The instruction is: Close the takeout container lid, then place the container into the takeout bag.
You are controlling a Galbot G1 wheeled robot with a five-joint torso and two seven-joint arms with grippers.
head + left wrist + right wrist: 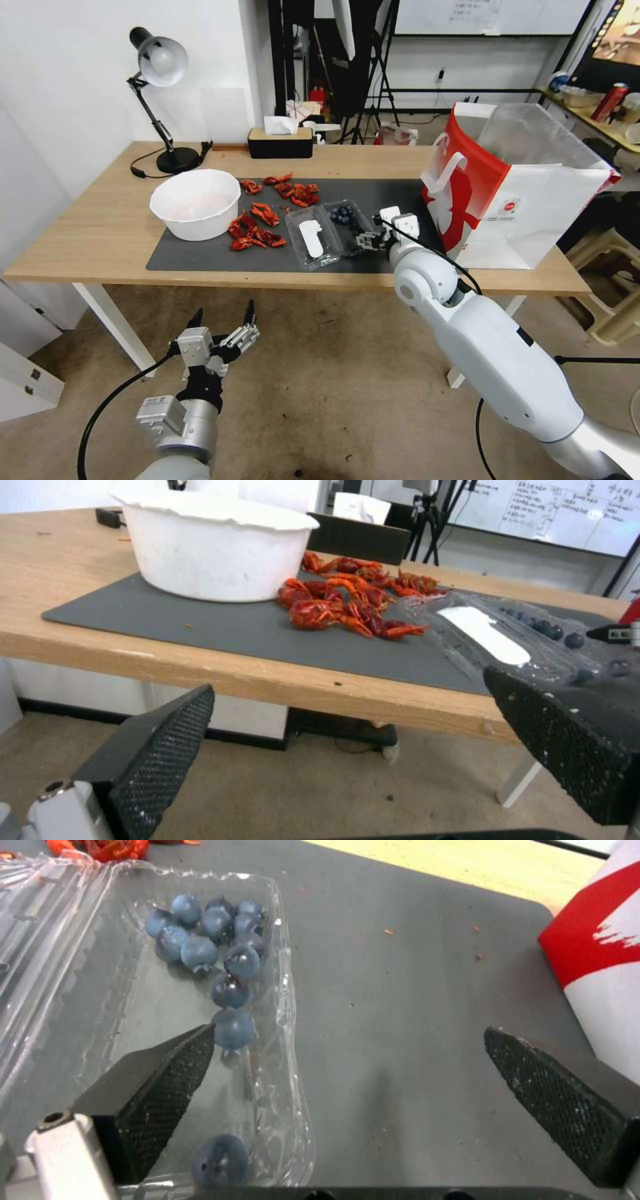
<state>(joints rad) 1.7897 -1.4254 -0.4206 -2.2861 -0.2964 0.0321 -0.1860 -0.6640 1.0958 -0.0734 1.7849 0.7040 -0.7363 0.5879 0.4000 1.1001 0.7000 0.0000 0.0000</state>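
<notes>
I saw one takeout container (331, 230) lying open and flat on the dark mat (200, 253), with its two clear halves side by side. The lid (311, 238), the half with one white label on it, lay on the side nearer the white bowl (195, 203). The other half held the blueberries (213, 940); I counted about ten of them, most in a bunch and one alone near the container's edge. The one takeout bag (520, 200) stood upright on the table (87, 227), just beside the mat, on the far side of the container from the bowl. It was near the container but not touching it. My right gripper (371, 240) was low over the mat at the blueberry half's outer edge. Its two fingers were wide apart and held nothing. One finger (157, 1080) was over the blueberry half and the other was over bare mat, toward the bag. My left gripper (223, 327) hung in front of the table, a little above the height of its top, well apart from the container. Its two fingers (160, 750) were spread apart too, with nothing between them. One pile of red crayfish (257, 230) lay on the mat between the bowl and the container, and a few more lay behind the container.
</notes>
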